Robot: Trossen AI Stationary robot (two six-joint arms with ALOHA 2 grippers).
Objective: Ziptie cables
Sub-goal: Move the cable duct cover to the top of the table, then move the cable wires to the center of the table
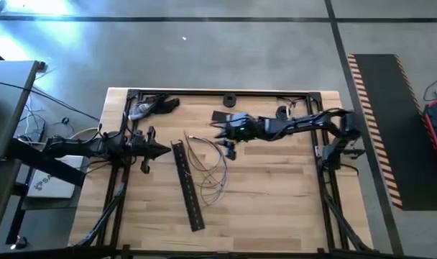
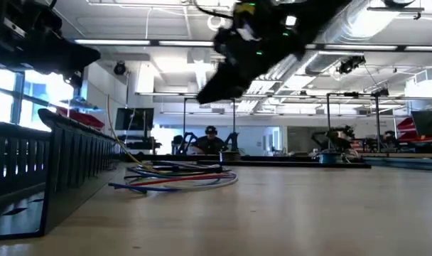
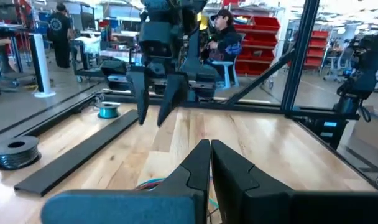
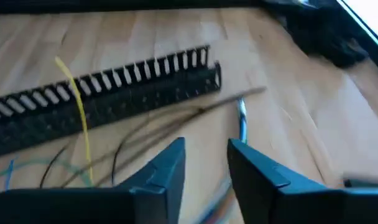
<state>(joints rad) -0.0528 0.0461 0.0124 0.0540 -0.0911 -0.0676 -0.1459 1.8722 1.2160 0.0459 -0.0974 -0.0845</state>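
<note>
Right gripper (image 1: 220, 131) spread above cables (image 1: 208, 162) | left gripper (image 1: 165, 150) pressed together beside slotted strip (image 1: 187, 185)

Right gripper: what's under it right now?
The right gripper, open, hangs above loose cables on bare wood, beside the slotted black strip. Its fingers hide whatever lies directly beneath them.

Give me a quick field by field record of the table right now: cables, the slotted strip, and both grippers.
cables: loose curved strands lying on the wooden table, not bundled
slotted strip: black, lying beside the cables on the left arm's side
right gripper: open, raised over the cables' far end, holding nothing
left gripper: shut, empty, on the strip's other side from the cables
ziptie: none visible on the cables
</note>
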